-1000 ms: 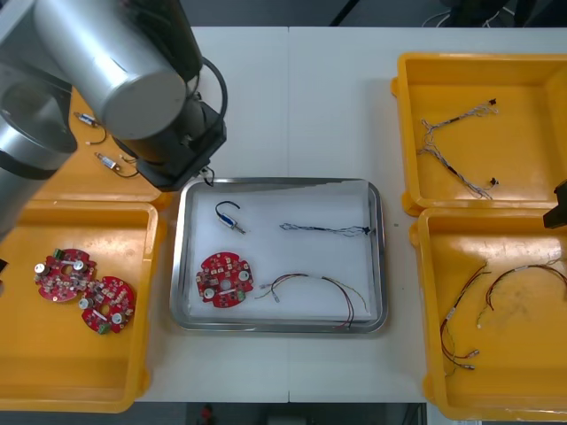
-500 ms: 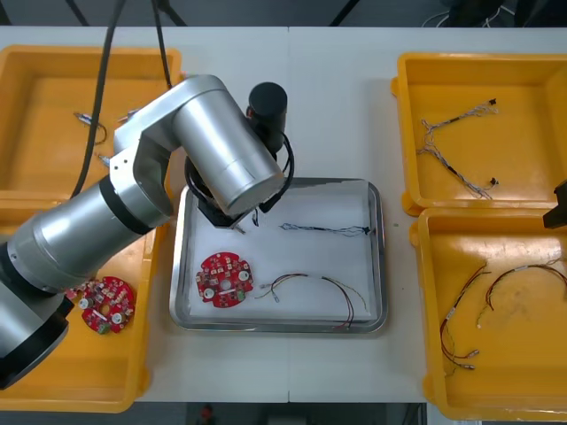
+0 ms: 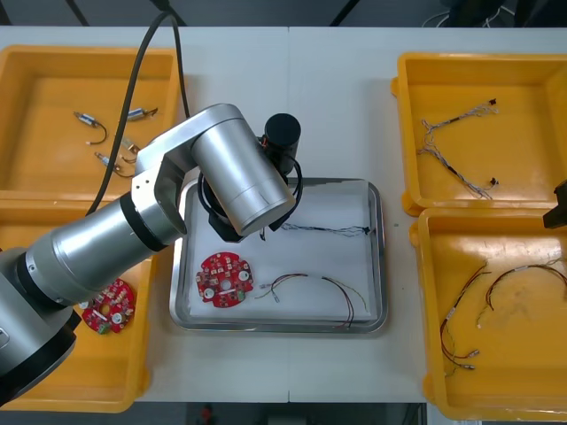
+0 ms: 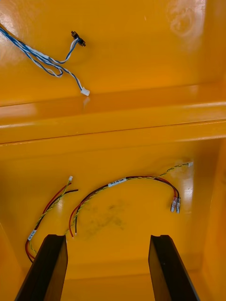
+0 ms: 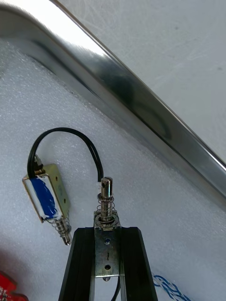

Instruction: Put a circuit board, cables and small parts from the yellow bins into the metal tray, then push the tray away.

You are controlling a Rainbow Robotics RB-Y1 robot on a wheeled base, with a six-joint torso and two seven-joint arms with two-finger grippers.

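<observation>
Release geometry: your left gripper (image 5: 107,231), clenched on a small part (image 5: 106,200) whose long axis runs along the fingers (image 5: 82,263) toward the rim, hangs over the tray (image 5: 141,110) at 10 o'clock, just beside a blue part (image 5: 44,197); your right gripper (image 4: 108,240) waits spread at 4 o'clock.

metal tray (image 5: 141,108): rim polished, mirror-bright; floor white, grainy, matt. small metal part (image 5: 106,202) clamped in my left fingers (image 5: 82,263): bare bright metal, fine coil spring. second small metal part (image 5: 46,200) on the tray floor by the rim: glossy blue wrap, dull metal frame, black smooth-sheathed lead. my fingers: matt black. table (image 5: 179,47): matt, smooth. yellow bins (image 4: 141,113): smooth glossy plastic, dark scuffs in the one at the table's near right corner.
</observation>
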